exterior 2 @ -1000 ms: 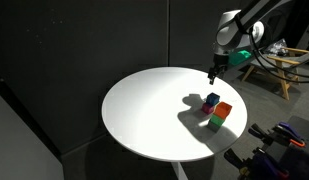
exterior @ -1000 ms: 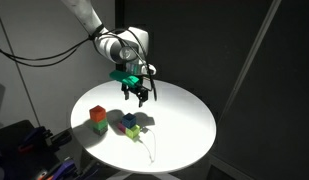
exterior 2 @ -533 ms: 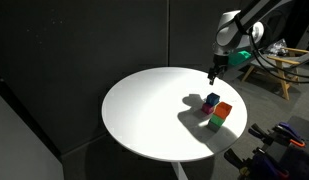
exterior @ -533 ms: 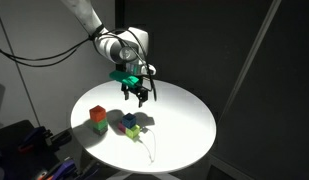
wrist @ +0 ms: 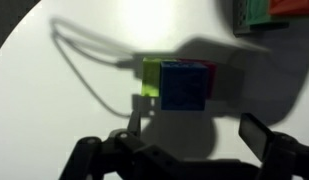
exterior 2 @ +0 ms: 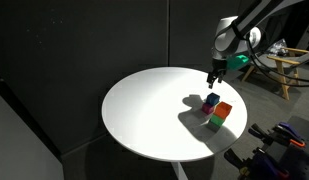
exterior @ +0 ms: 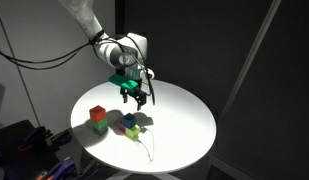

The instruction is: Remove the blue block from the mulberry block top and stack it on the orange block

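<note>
**Claw spread wide above the blue block**

Claw (wrist: 194, 122) fills the bottom edge of the wrist view, its jaws released and well apart, with nothing between them. One dark finger (wrist: 134, 118) reaches up on one side and the other stands off to the far side. The white bench (wrist: 44, 100) shows through the gap.

Just past the fingertips lies the blue block (wrist: 184, 85), dimmed by the claw's own shadow. A thin strip of the mulberry block (wrist: 194, 64) shows along its far edge, so the blue block sits on top of it. A yellow-green block (wrist: 151, 77) touches this pair on one side. Thin dark lines (wrist: 89, 62), a cord or its shadow, curve across the bench toward that block.

Farther off, at the top corner of the wrist view, are the orange block (wrist: 294, 6) and a green block (wrist: 256, 12), touching each other and apart from the blue block.

In both exterior views the claw (exterior: 135, 96) (exterior 2: 212, 74) hangs in the air over the bench (exterior: 184, 120) (exterior 2: 144, 110), clear of every block. The blue block (exterior: 129, 120) (exterior 2: 211, 100) lies below it and a little to one side. The orange block (exterior: 97, 113) (exterior 2: 224, 109) looks to sit on the green block (exterior: 99, 126) (exterior 2: 215, 122), near the blue one but not touching it.

The white arm (exterior: 86, 18) rises away from the claw toward the picture's upper edge. Dark walls close off the space behind the bench. In an exterior view a wooden frame (exterior 2: 284, 68) stands farthest back, beyond the arm.
</note>
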Tool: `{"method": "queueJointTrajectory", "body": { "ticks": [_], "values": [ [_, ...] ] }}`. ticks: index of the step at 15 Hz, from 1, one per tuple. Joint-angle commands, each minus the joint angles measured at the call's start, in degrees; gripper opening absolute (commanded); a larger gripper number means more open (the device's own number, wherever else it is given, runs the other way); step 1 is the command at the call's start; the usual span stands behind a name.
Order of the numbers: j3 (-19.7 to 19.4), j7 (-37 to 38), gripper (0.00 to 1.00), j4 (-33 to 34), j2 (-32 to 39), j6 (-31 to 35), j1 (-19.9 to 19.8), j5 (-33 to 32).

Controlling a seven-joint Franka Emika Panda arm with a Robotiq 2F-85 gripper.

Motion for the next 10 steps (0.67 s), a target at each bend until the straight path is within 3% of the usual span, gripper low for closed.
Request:
{"method": "queueJointTrajectory", "body": {
  "ticks": [1,10],
  "values": [
    [0.54,1.86,1.00,-0.15,0.88,2.14,-0.59,-1.59],
    [-0.20,6.24,1.00,-0.73,3.56,5.54,0.48,-4.93]
  ]
}}
